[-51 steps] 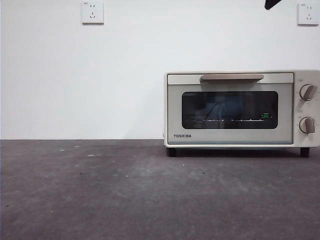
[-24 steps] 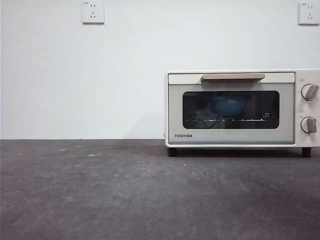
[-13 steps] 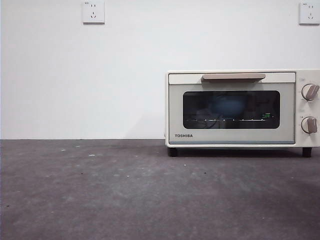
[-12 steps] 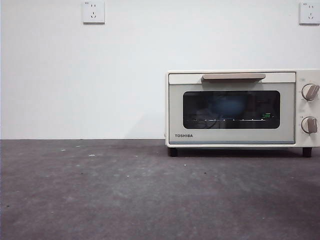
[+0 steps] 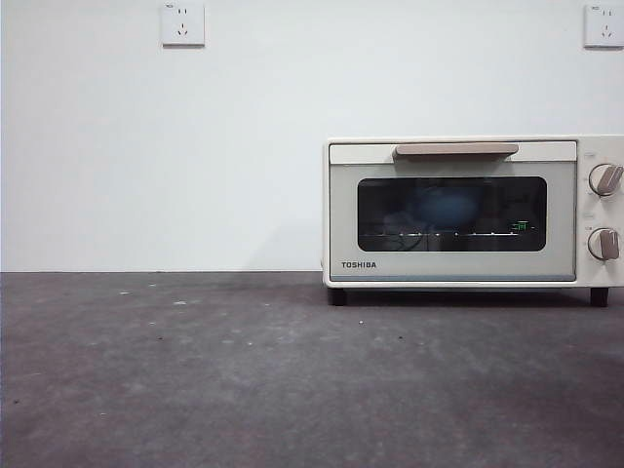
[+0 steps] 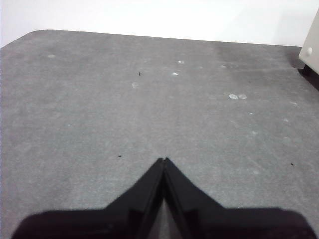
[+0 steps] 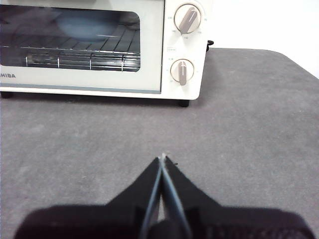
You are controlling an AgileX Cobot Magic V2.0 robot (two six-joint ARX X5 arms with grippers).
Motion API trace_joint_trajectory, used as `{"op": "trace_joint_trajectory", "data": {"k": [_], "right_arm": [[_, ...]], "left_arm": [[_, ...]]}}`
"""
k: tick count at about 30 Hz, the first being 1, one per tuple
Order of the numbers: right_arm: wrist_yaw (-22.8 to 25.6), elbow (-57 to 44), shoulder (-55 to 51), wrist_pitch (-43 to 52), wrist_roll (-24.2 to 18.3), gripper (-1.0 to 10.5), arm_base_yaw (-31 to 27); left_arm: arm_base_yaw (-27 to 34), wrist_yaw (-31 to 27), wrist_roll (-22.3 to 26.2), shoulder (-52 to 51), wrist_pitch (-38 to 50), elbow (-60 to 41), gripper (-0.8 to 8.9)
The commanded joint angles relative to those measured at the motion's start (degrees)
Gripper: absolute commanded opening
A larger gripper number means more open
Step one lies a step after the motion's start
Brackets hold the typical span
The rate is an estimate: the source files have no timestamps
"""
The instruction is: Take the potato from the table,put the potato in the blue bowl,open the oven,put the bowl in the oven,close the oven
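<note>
The cream-white oven (image 5: 473, 213) stands at the right of the table (image 5: 244, 370) with its glass door shut. Behind the dark glass the blue bowl (image 5: 447, 205) rests on the wire rack; it also shows faintly in the right wrist view, blue bowl (image 7: 92, 25). The potato is hidden. My right gripper (image 7: 162, 158) is shut and empty, hovering above the table in front of the oven's (image 7: 99, 50) knob side. My left gripper (image 6: 163, 160) is shut and empty over bare table (image 6: 149, 99), with the oven's corner (image 6: 311, 45) far off to one side.
Two wall sockets (image 5: 182, 23) (image 5: 603, 24) sit high on the white wall behind. The oven's two knobs (image 5: 604, 178) (image 5: 604, 243) are on its right side, and its beige bar handle (image 5: 455, 149) runs along the door's top.
The black arm tip at the top right of the front view has gone out of sight. The whole front view has shifted very slightly.
</note>
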Motion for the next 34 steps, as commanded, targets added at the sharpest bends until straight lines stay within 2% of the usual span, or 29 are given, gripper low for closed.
{"op": "trace_joint_trajectory", "data": {"k": [1, 34], "right_arm": [[0.00, -0.50, -0.15, 0.17, 0.68, 0.0, 1.20], [0.87, -0.50, -0.15, 0.28, 0.63, 0.0, 1.77]], "left_arm": [[0.17, 0.28, -0.20, 0.07, 0.42, -0.55, -0.04], [0.17, 0.28, -0.20, 0.09, 0.42, -0.55, -0.04]]}}
